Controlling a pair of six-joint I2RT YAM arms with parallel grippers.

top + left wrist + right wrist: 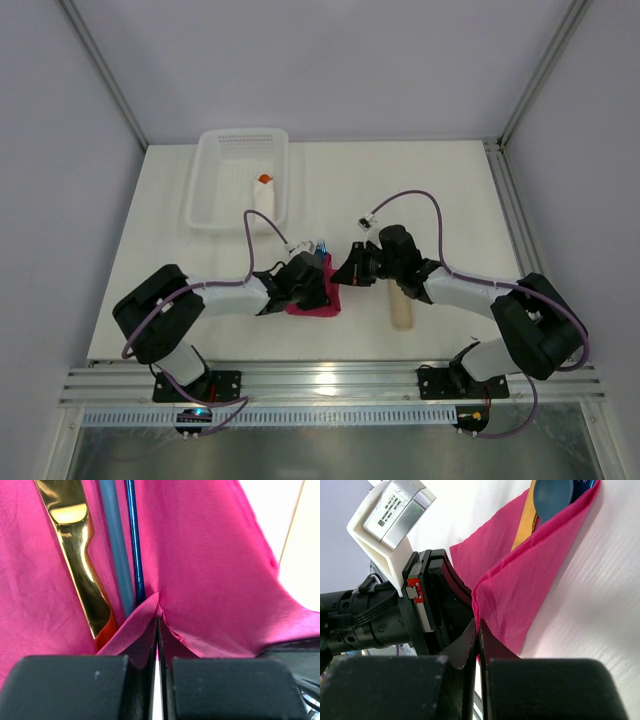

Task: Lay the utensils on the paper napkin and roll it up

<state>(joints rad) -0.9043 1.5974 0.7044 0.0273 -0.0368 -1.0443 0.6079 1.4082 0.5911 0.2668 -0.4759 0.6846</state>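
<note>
The magenta paper napkin [322, 296] lies mid-table with its right side lifted beside the utensils. In the left wrist view the yellow-orange knife [80, 565] and two blue handles [125, 550] lie on the napkin [210, 580]. In the right wrist view the blue spoon bowl [552, 497] and the knife [524, 527] show behind the lifted side. My left gripper [158, 622] is shut on a pinch of the napkin's near edge. My right gripper [478, 630] is shut on the napkin's edge, close against the left gripper [305, 285].
A long beige rounded strip [400, 305] lies just right of the napkin under my right arm [440, 285]. A white basket [215, 185] at the back left holds a white roll with an orange tip [263, 195]. The table's front edge is near.
</note>
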